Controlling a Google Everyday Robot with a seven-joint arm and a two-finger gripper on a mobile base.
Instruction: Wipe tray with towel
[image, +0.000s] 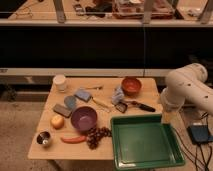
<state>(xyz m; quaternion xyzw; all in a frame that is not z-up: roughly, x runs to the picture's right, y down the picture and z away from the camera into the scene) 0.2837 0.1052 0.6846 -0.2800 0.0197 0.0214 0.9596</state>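
The green tray (145, 142) sits empty at the front right of the wooden table (50, 152) and overhangs its edge. A crumpled grey-blue towel (118, 95) lies on the table behind the tray, beside the orange bowl (131, 86). My white arm (187, 90) stands at the right of the table. Its gripper (166, 116) hangs down just past the tray's far right corner, well to the right of the towel and apart from it. I see nothing in the gripper.
On the table are a purple bowl (83, 118), grapes (96, 135), a red chili pepper, an orange fruit (57, 121), a metal cup (44, 138), a white cup (60, 82), a blue sponge (83, 94), a black-handled tool (135, 105). A dark counter stands behind.
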